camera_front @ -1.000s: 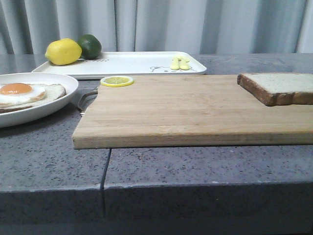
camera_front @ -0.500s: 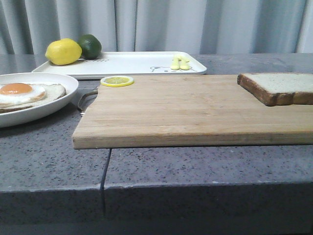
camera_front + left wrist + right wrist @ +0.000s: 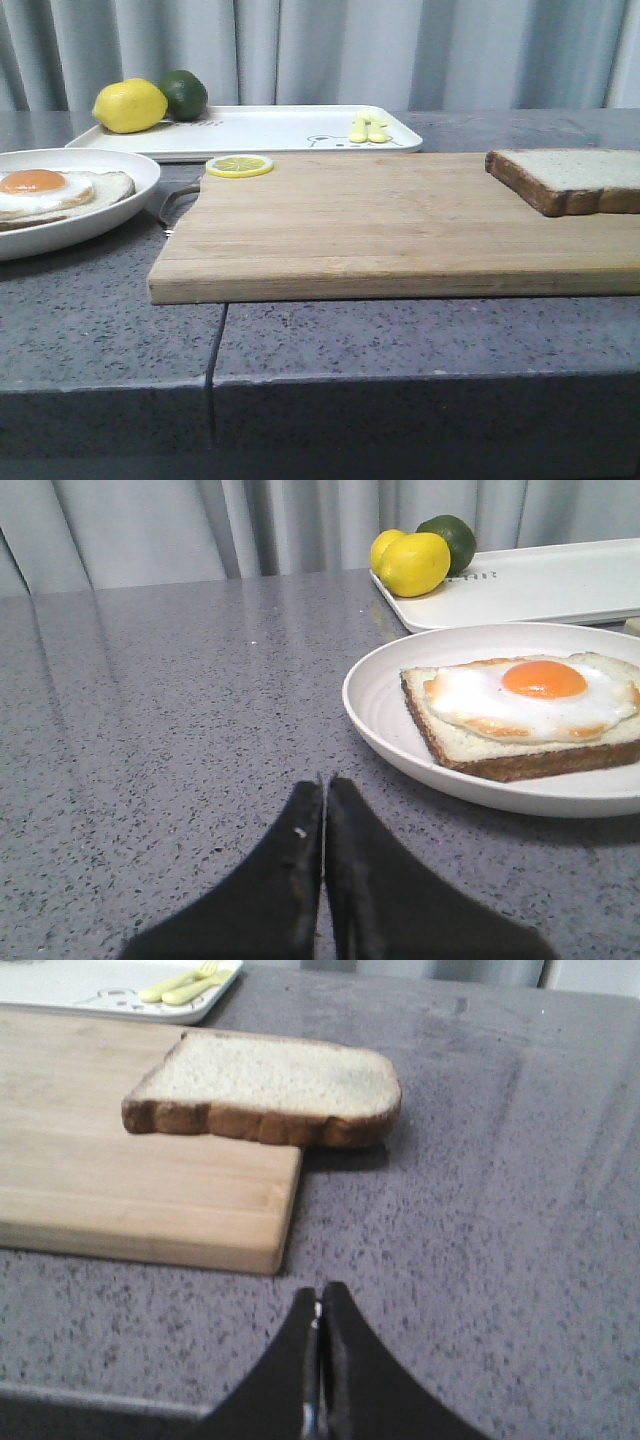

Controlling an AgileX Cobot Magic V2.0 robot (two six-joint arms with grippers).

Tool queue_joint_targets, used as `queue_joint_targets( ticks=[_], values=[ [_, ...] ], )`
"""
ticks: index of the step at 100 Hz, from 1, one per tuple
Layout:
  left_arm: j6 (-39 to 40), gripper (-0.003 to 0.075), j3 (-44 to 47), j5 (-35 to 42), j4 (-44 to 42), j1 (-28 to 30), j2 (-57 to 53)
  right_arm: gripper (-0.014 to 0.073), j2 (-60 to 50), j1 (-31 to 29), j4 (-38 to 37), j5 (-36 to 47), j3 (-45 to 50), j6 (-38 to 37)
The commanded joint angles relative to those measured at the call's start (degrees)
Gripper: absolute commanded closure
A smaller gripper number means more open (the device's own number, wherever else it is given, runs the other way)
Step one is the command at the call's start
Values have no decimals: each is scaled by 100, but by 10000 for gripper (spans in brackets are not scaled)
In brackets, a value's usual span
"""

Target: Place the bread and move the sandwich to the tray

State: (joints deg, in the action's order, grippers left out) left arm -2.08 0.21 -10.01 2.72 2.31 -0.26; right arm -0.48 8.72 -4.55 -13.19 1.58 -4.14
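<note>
The bread (image 3: 575, 180) (image 3: 268, 1091), a thick pale slice with dark crust, lies on the far right corner of the wooden cutting board (image 3: 400, 225) and overhangs its edge. The sandwich (image 3: 55, 193) (image 3: 530, 715), a crusted slice topped with a fried egg, sits in a round white plate (image 3: 120, 170) (image 3: 375, 695) at the left. The white tray (image 3: 270, 130) stands behind the board. Neither arm shows in the front view. My left gripper (image 3: 324, 785) is shut and empty over the counter, short of the plate. My right gripper (image 3: 319, 1293) is shut and empty, short of the bread.
A lemon (image 3: 130, 105) and a lime (image 3: 184, 93) rest on the tray's left end, yellow cutlery (image 3: 368, 129) on its right end. A lemon slice (image 3: 239, 165) lies at the board's back left corner. Grey curtains hang behind the speckled counter (image 3: 110, 330).
</note>
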Motion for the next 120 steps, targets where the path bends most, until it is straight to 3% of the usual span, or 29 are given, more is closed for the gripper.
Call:
queue_joint_targets(
  ticks=[1,22,29,67,105,120],
  values=[
    [14,739,73,731,399,12,-177,660,-98,-4,-14,849,-1,50],
    [14,739,-97,837,1324,12,-177,660,-98,-4,56,1952,-34,45],
    [14,739,-280,676,1572,12,-177,660,-98,-4,166,1948,-179,-68],
    [14,739,-2327,-1668,1945,12,661,660,245,-4,258,-1183,-2057,-172],
    [14,739,-4993,-4531,2566,12,3146,660,2083,-4,332,-2700,-3741,-172],
    [14,739,-5420,-5074,2660,12,3805,660,2570,-4,455,-2825,-4045,-172]
  ],
)
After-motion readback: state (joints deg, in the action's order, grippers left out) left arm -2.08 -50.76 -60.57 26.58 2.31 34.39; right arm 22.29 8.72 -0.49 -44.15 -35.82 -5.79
